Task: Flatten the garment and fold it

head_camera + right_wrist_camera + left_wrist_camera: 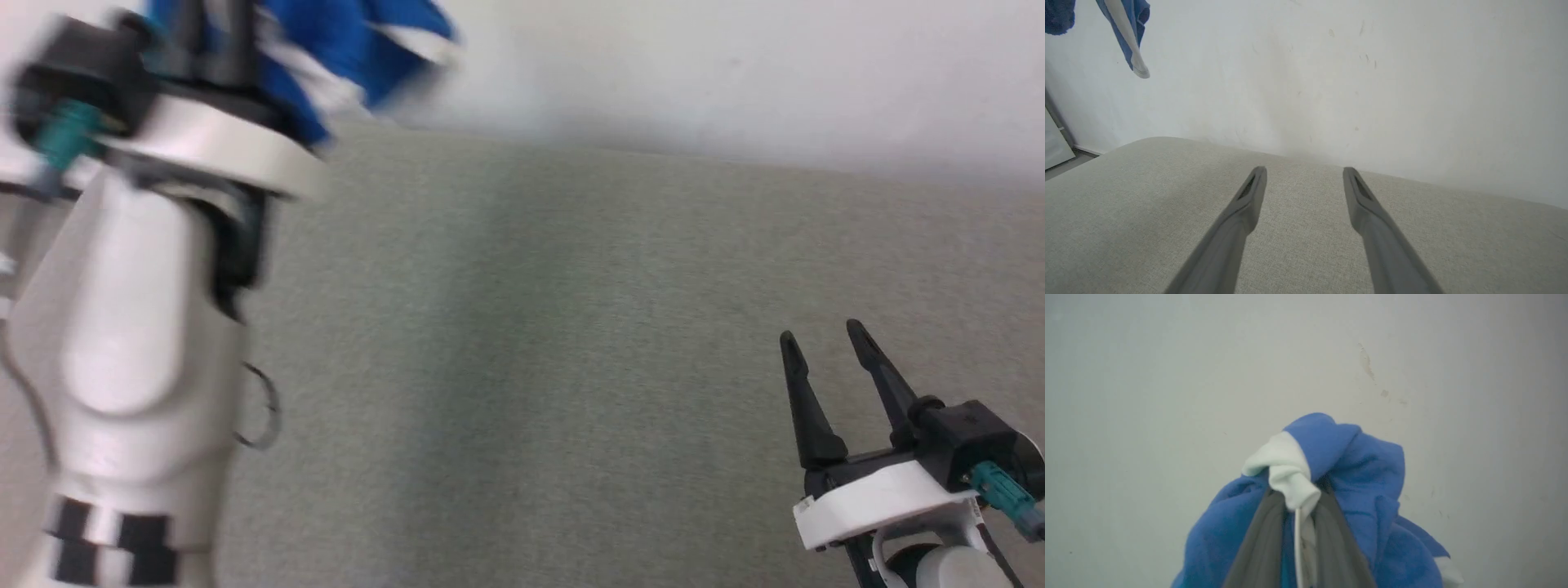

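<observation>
The garment [351, 49], bright blue with white trim, hangs bunched in the air at the top left of the head view. My left gripper [208, 41] is raised high and blurred, shut on the cloth. In the left wrist view its fingers [1261, 547] pinch a white-edged fold of the garment [1355, 473] in front of a pale wall. My right gripper [820, 331] stands open at the lower right, well above the grey-green cushion [571, 367], with nothing between its fingers. The right wrist view shows that open gripper [1305, 169] and a dangling end of the garment [1128, 24] at the top left.
The grey-green padded surface [1126, 183] spreads wide under both arms and ends at a white wall [735, 65] behind it. Its left edge drops to a strip of floor [1065, 167].
</observation>
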Controlling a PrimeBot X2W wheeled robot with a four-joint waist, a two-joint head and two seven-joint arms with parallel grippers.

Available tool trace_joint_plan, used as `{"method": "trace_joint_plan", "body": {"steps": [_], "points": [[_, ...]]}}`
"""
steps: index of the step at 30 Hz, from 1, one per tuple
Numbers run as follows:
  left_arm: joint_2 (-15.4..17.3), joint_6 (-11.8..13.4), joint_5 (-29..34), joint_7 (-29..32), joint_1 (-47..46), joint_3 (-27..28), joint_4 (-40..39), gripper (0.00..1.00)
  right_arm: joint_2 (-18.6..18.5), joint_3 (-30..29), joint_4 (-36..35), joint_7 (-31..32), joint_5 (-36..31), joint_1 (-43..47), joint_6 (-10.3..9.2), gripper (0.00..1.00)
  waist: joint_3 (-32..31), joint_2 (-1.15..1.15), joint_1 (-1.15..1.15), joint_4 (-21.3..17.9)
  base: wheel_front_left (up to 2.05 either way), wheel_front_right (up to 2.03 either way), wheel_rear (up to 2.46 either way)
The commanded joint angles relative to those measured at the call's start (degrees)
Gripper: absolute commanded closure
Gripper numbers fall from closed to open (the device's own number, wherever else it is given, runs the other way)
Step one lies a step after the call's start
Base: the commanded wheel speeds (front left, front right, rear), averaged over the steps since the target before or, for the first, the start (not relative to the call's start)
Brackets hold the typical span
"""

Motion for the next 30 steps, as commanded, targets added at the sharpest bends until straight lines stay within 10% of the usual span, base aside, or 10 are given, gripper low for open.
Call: {"method": "trace_joint_plan", "body": {"steps": [1,10,19,20,22,30], "points": [[-1.45,-0.06,-0.44,0.46,1.5,-1.0,-1.2,1.0,0.1,-0.15,-0.14,-0.01,0.35,0.68,-0.05,0.0,-1.22,0.0,0.01,-5.84,0.0,0.0,0.0],[-11.6,-0.26,-4.7,3.81,19.31,-12.4,-4.14,1.0,0.12,-0.31,0.86,-0.51,2.09,1.27,-0.05,0.0,0.58,0.0,0.01,-15.02,0.0,0.0,0.0],[-11.63,2.79,-3.85,5.27,32.58,-17.3,4.5,1.0,0.12,0.43,1.9,-1.19,2.71,1.39,-0.05,0.0,1.92,0.0,0.01,-15.34,0.0,0.0,0.0],[-11.67,2.74,-3.8,5.39,33.73,-17.92,4.95,0.95,0.12,0.62,2.06,-1.27,2.75,1.31,-0.05,0.0,1.89,0.0,0.01,-15.04,0.0,0.0,0.0],[-11.62,3.51,-2.87,4.46,34.96,-18.71,5.1,0.0,0.12,0.86,2.21,-1.41,2.74,1.13,-0.05,0.0,1.92,0.0,0.01,-14.23,0.0,0.0,0.0],[-12.48,3.22,-2.16,-2.0,34.54,-19.01,-3.32,0.0,0.12,0.58,2.29,-1.27,1.88,1.0,-0.05,0.0,0.5,0.0,0.01,-9.88,0.0,0.0,0.0]]}}
